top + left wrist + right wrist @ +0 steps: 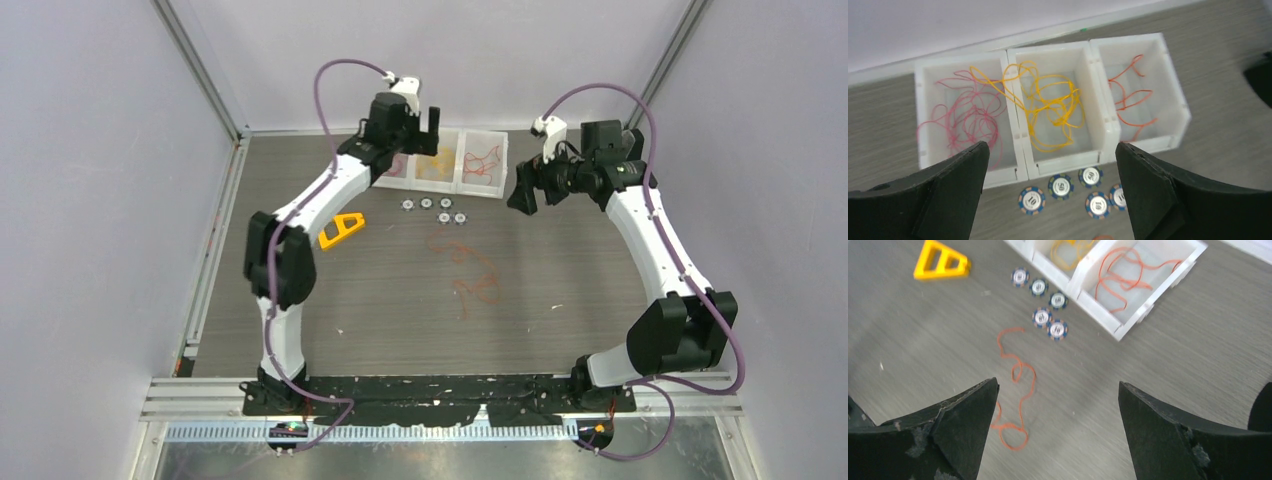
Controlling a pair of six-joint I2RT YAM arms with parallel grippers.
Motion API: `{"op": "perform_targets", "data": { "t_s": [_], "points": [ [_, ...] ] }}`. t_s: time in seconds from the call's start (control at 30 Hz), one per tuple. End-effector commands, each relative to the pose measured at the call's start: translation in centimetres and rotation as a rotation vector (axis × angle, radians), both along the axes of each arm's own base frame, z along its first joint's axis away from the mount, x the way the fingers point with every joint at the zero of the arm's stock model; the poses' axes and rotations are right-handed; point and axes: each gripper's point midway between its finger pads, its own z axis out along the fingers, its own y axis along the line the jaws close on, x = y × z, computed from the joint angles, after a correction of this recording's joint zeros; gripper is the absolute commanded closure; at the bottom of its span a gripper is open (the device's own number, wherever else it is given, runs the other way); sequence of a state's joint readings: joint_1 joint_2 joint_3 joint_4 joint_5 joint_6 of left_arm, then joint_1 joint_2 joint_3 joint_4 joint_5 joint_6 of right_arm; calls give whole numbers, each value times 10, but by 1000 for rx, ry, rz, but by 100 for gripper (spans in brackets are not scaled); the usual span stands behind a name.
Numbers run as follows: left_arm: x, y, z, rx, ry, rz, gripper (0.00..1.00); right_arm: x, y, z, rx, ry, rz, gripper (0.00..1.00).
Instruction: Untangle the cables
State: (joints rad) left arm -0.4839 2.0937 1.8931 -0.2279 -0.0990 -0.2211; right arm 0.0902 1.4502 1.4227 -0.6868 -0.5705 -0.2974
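Across the whole top view, a grey wood-grain table (560, 330).

At 7 o'clock, base of the left arm (300, 215), reaching up toward 12; at 5 o'clock, base of the right arm (650, 240), bent up toward 1 o'clock.

At 12 o'clock on the table, a white three-compartment bin (1015, 130).
- In the compartment toward 9 o'clock, a pink cable (965, 117) in loose loops.
- In the middle one, a yellow cable (1050, 107), with one loop draped over the divider into the pink side.
- In the compartment toward 3 o'clock, an orange cable (1128, 97).

Above the bin, left gripper (1050, 150): spread wide, holding nothing, clear of every cable.

Toward 2 o'clock, just off the 3 o'clock end of the bin, right gripper (1058, 384): likewise wide apart, nothing gripped.

Near the table's centre, a loose orange cable (1034, 380), lying flat in kinks and loops, well apart from the bin and untouched.

At 10 o'clock, a yellow triangular frame (943, 274), flat on the table beside the left arm.

Just at the 6 o'clock side of the bin, five blue-rimmed poker chips (1060, 186), close together, between the bin and the loose cable.
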Motion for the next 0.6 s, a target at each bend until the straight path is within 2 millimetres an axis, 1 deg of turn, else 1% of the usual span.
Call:
{"op": "perform_targets", "data": {
  "t_s": [0.0,0.07,0.1,0.13,0.17,0.2,0.23,0.27,0.3,0.33,0.37,0.4,0.43,0.47,0.5,0.53,0.57],
  "points": [
    [-45,15,134,-111,-257,-103,0,-44,2,-57,-88,123,155,6],
    [-58,28,129,-121,-182,-93,0,-42,10,-67,-101,130,163,9],
    [-65,35,125,-136,-138,-94,0,-34,15,-66,-94,108,150,10],
    [-72,41,122,-156,-102,-95,0,-29,23,-63,-100,83,153,10],
    [-79,48,121,-179,-79,-92,0,-16,30,-58,-83,47,136,11],
    [-87,54,119,-209,-58,-89,0,-8,40,-47,-81,3,139,11],
    [-94,58,121,-231,-52,-98,0,6,49,-42,-61,-29,128,11],
    [-103,62,122,-243,-50,-119,0,17,62,-23,-51,-83,133,12],
    [-110,65,121,-247,-47,-141,0,30,71,-26,-40,-82,127,13],
    [-118,68,121,-246,-40,-158,0,47,87,-20,-37,-103,137,14],
    [-125,72,120,-237,-34,-172,1,56,96,-13,-22,-118,134,15],
    [-131,75,118,-220,-30,-190,1,74,112,-11,-17,-129,141,16],
    [-135,81,116,-201,-30,-194,0,84,120,-9,-2,-132,136,16],
    [-137,87,114,-184,-30,-188,0,103,135,-9,7,-145,144,17],
    [-139,94,113,-173,-31,-178,0,113,142,-9,3,-156,132,18],
    [-140,100,113,-170,-31,-166,0,134,149,-12,-9,-179,124,19],
    [-139,105,112,-171,-26,-155,0,145,152,-14,-32,-195,106,21]
  ]
}}
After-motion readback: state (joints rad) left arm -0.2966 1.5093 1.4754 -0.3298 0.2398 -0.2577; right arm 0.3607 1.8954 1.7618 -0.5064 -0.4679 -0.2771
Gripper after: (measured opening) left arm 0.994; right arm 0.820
